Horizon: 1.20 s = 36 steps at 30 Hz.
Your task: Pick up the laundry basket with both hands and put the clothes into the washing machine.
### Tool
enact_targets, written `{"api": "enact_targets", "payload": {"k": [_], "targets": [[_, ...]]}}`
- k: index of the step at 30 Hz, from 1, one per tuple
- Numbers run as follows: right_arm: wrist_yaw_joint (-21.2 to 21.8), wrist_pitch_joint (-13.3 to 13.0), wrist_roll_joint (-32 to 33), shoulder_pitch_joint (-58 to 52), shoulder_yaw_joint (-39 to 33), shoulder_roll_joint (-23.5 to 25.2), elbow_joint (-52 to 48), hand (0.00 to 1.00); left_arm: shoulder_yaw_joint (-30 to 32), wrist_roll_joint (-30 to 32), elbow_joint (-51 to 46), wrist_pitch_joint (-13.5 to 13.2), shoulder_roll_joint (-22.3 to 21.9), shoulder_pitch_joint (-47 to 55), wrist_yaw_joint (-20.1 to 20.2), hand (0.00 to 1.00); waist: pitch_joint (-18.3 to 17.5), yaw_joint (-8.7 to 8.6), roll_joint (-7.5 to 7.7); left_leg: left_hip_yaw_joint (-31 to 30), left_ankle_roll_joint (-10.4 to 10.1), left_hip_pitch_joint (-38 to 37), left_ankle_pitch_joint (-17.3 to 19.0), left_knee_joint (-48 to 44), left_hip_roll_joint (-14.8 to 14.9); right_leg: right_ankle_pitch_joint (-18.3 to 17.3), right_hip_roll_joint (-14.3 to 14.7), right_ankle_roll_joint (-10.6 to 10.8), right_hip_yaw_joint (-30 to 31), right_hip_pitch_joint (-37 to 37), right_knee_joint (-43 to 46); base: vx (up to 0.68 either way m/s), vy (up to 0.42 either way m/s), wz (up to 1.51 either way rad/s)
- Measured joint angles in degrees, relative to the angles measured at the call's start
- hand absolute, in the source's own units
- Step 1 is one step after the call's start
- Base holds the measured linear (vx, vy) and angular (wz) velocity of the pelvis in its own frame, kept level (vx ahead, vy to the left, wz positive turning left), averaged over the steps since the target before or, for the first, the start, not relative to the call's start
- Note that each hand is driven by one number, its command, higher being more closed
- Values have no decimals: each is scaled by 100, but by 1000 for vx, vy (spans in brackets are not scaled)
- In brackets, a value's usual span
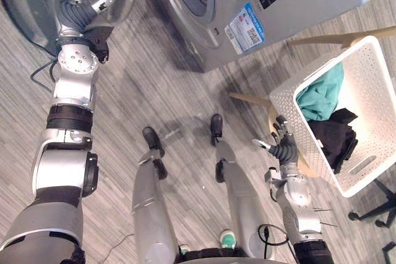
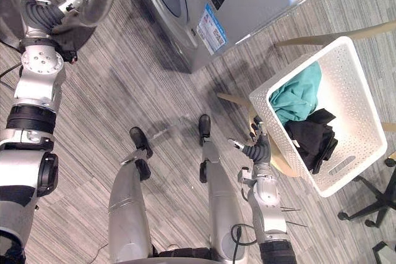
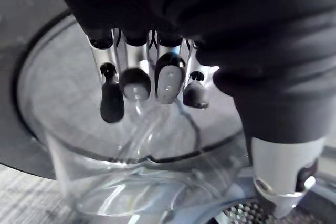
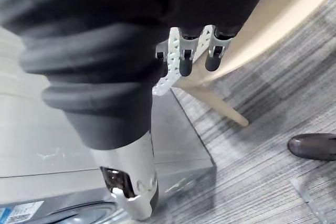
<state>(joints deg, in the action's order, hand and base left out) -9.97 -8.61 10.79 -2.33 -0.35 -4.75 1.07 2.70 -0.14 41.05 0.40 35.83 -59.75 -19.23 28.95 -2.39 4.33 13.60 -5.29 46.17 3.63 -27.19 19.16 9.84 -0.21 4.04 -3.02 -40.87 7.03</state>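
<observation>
The right hand (image 1: 283, 145) hangs low with its fingers (image 4: 185, 61) straight and slightly spread, holding nothing. They lie just beside the perforated outer wall of the white laundry basket (image 1: 378, 108). From the wrist view I cannot tell whether the tips touch that wall.

The basket sits tilted on a pale wooden chair (image 1: 250, 98), whose seat edge runs right past the fingertips. Inside the basket, a black garment (image 1: 334, 137) is heaped at the end nearer the hand, close to the handle slot (image 1: 362, 165). A teal garment (image 1: 322, 94) is bunched just beyond it, towards the far end. Both lie against the wall on the hand's side, and the rest of the basket's inside is bare. Past the basket, a black office chair base (image 1: 377, 208) stands on the grey striped floor (image 1: 173, 91).

Well apart from the basket, the left hand (image 1: 82, 5) is raised at the washing machine's (image 1: 309, 20) open glass door (image 3: 131, 145). Its fingers (image 3: 169, 81) are loosely extended in a row over the clear bowl of the door and grip nothing. Whether they rest on the glass I cannot tell. Beyond that hand stands the grey machine body with its round drum opening.
</observation>
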Motion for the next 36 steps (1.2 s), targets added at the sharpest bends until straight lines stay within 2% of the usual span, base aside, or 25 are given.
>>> {"api": "enact_targets", "payload": {"k": [3,7,11,14,15,16,17,19,21,24,26,27,29,32,36], "targets": [[2,-13,57,-113,-132,1,-55,0,298,109,4,145,42,7,-93,0,3,33,6,-76,-11,23,7,4,-20,-56,-23,-18,-68,-25,123,19,-22,11],[9,-85,111,-291,-135,2,-243,0,636,216,-1,155,92,79,-107,0,3,51,6,-125,-11,35,7,11,-59,-183,-71,-18,-173,-26,267,8,-4,15],[7,-132,109,-355,-138,3,-244,0,684,251,-282,154,-25,696,-122,0,3,68,6,-156,-10,-173,6,33,-153,-472,-190,-13,-187,-21,738,17,13,16],[0,-116,90,-448,-138,35,-221,0,678,224,-971,124,-458,1538,-220,0,3,155,5,-105,-10,-533,7,90,-233,-712,-285,-23,-195,186,1045,41,16,20],[-6,-106,74,-496,-138,78,-195,0,682,170,-1295,35,-811,2117,-233,0,1,188,4,-94,-12,-820,12,128,-265,-848,-324,-27,-227,423,1176,45,6,26],[-10,-85,42,-497,-139,94,-181,0,677,126,-1460,10,-982,2386,-244,0,-1,187,-1,-103,-7,-941,36,146,-286,-912,-352,-43,-258,519,1240,44,-19,34],[-11,-20,2,-497,-148,98,-168,0,666,40,-1789,-101,-1414,3047,-249,0,-4,192,-2,-94,-5,-1243,109,202,-343,-1099,-419,-37,-301,723,1428,28,-29,25],[-11,51,-30,-495,-162,96,-31,0,622,-26,-1955,-137,-1889,3713,-242,0,-30,227,-6,-81,-5,-1537,164,251,-417,-1225,-470,-28,-300,942,1540,32,-41,16],[-12,276,-189,-503,-202,103,440,0,479,-44,-1949,-137,-2523,4739,-205,0,-288,315,-21,-44,-18,-1879,218,349,-489,-1384,-522,-11,-287,1175,1623,95,-55,8],[1,472,-339,-491,-206,124,1060,0,299,-24,-1568,-134,-2856,5619,-50,0,-670,334,-89,-1,-10,-2251,235,567,-583,-1490,-548,22,-277,1438,1603,133,-39,5],[14,598,-686,-477,-210,115,1760,0,264,67,-661,-88,-3014,6131,196,0,-1092,329,-259,80,-41,-2660,220,865,-646,-1481,-551,51,-212,1778,1335,161,-3,-13],[17,647,-738,-467,-209,112,1911,0,266,103,-431,-75,-3036,6208,245,0,-1198,328,-301,85,-60,-2762,203,949,-681,-1456,-545,70,-175,1861,1248,154,27,-22],[22,745,-992,-462,-214,90,2256,0,266,277,278,-52,-3086,6436,433,0,-1457,300,-483,210,-75,-3188,186,1244,-751,-1353,-547,133,-90,2247,897,149,42,-22],[37,753,-1226,-453,-199,94,2198,0,336,553,712,-14,-3085,6557,550,0,-1668,287,-550,411,-73,-3678,183,1539,-823,-1217,-539,197,71,2658,538,110,36,-28],[141,736,-1377,-411,-135,103,1768,0,449,783,1066,64,-3047,6608,569,0,-1810,238,-471,868,-75,-4307,184,1844,-850,-1021,-458,221,474,2977,192,61,47,-62]]}}
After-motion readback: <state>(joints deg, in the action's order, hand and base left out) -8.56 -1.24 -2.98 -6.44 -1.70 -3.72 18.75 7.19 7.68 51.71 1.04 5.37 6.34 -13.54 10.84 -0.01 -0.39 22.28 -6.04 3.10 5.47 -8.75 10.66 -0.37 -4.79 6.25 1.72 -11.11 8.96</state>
